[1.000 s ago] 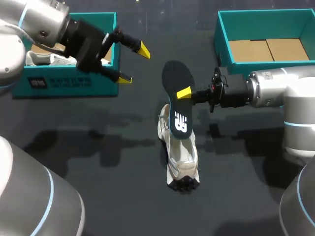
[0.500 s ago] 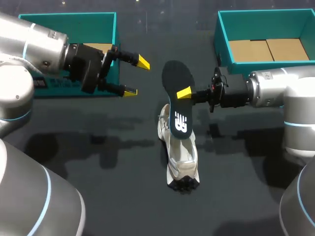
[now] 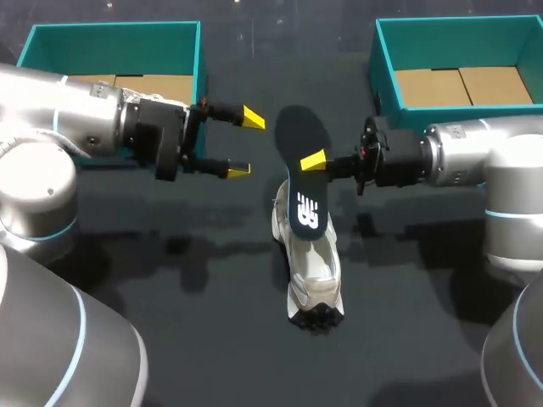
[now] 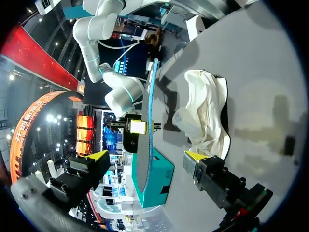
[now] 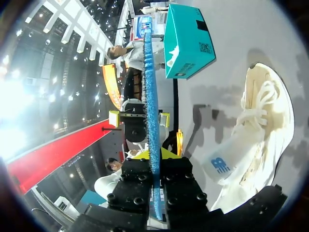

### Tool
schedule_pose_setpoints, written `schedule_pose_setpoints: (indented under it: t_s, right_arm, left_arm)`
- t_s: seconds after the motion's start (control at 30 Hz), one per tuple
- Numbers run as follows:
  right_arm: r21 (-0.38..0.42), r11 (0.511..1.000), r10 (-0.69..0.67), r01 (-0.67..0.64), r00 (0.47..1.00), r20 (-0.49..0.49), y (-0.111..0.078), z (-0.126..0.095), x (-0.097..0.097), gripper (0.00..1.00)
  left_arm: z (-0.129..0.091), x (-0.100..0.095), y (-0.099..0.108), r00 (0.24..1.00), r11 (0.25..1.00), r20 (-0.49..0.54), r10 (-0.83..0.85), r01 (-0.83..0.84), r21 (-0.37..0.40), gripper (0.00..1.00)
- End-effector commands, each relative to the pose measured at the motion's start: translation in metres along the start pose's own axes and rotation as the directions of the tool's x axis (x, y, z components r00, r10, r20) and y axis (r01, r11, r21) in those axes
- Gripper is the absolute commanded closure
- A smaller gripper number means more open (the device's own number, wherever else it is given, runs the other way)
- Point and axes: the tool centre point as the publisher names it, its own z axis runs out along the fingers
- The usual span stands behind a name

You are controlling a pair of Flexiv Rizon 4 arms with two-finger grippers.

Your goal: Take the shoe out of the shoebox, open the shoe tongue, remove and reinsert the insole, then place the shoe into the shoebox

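Note:
A dark insole [image 3: 302,174] with a white logo stands on edge above a white shoe [image 3: 310,273] lying mid-table. My right gripper [image 3: 316,160] is shut on the insole's side from the right. In the right wrist view the insole [image 5: 150,92] runs edge-on out from between the right gripper's fingers [image 5: 153,157], with the shoe [image 5: 260,145] on the table beside them. My left gripper [image 3: 245,144] hangs open just left of the insole, not touching it. In the left wrist view the left gripper [image 4: 145,161] faces the insole's edge [image 4: 147,135], and the shoe [image 4: 205,113] lies beyond it.
A teal shoebox [image 3: 197,51] stands at the back left, partly hidden by my left arm. A second teal box [image 3: 382,64] with a cardboard floor stands at the back right. Dark table lies bare in front of the shoe.
My left arm has swung down and to the right, bringing its open gripper close to the insole. The right gripper and insole have shifted only slightly.

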Motion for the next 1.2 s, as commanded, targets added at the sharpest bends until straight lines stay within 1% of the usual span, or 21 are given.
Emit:
schedule_pose_setpoints:
  t_s: [0.03,0.13,0.2,0.27,0.33,0.4,0.43,0.47,0.5,0.57,0.67,0.73,1.1,1.2]
  right_arm:
    - [-0.004,1.0,0.002,-0.002,1.0,-0.011,0.001,0.01,-0.005,1.0]
    - [-0.015,1.0,0.002,-0.002,1.0,-0.011,-0.001,0.012,-0.004,1.0]
    - [-0.02,1.0,-0.001,0.001,1.0,-0.012,-0.002,0.013,-0.004,1.0]
    - [-0.025,1.0,-0.003,0.003,1.0,-0.015,-0.002,0.013,-0.004,1.0]
    - [-0.029,1.0,-0.005,0.005,1.0,-0.017,-0.003,0.014,-0.004,1.0]
    - [-0.031,1.0,-0.008,0.007,1.0,-0.019,-0.004,0.015,-0.003,1.0]
    - [-0.031,1.0,-0.008,0.007,1.0,-0.019,-0.004,0.015,-0.003,1.0]
    - [-0.031,1.0,-0.008,0.007,1.0,-0.019,-0.004,0.015,-0.003,1.0]
    - [-0.031,1.0,-0.008,0.007,1.0,-0.019,-0.004,0.015,-0.003,1.0]
    - [-0.031,1.0,-0.008,0.007,1.0,-0.019,-0.004,0.015,-0.003,1.0]
    - [-0.031,1.0,-0.008,0.007,1.0,-0.019,-0.004,0.015,-0.003,1.0]
    - [-0.031,1.0,-0.008,0.007,1.0,-0.019,-0.004,0.015,-0.003,1.0]
    - [-0.031,1.0,-0.008,0.007,1.0,-0.019,-0.004,0.015,-0.003,1.0]
    - [-0.031,1.0,-0.008,0.007,1.0,-0.019,-0.004,0.015,-0.003,1.0]
  left_arm:
    - [0.014,0.005,-0.004,0.997,0.999,0.071,0.0,0.003,-0.039,0.0]
    - [0.021,0.006,-0.005,0.997,0.998,0.082,0.003,0.002,-0.067,0.0]
    - [0.024,0.006,-0.006,0.996,0.998,0.084,0.001,0.004,-0.066,0.0]
    - [0.028,0.006,-0.006,0.996,0.997,0.092,-0.001,0.009,-0.082,0.0]
    - [0.032,0.006,-0.005,0.995,0.996,0.1,-0.01,0.02,-0.092,0.14]
    - [0.035,0.007,-0.004,0.995,0.994,0.098,-0.004,0.014,-0.105,0.18]
    - [0.036,0.007,-0.004,0.995,0.994,0.098,-0.001,0.012,-0.108,0.22]
    - [0.038,0.007,-0.003,0.995,0.994,0.099,-0.002,0.012,-0.106,0.29]
    - [0.04,0.007,-0.002,0.995,0.994,0.1,-0.002,0.013,-0.106,0.4]
    - [0.042,0.006,-0.002,0.995,0.994,0.104,0.0,0.011,-0.105,0.47]
    - [0.046,0.006,-0.001,0.994,0.995,0.108,0.004,0.007,-0.103,0.49]
    - [0.05,0.006,-0.001,0.993,0.995,0.115,0.008,0.004,-0.101,0.53]
    - [0.062,0.005,0.001,0.991,0.995,0.13,0.021,-0.007,-0.104,0.58]
    - [0.063,0.004,0.001,0.991,0.995,0.132,0.024,-0.01,-0.102,0.62]
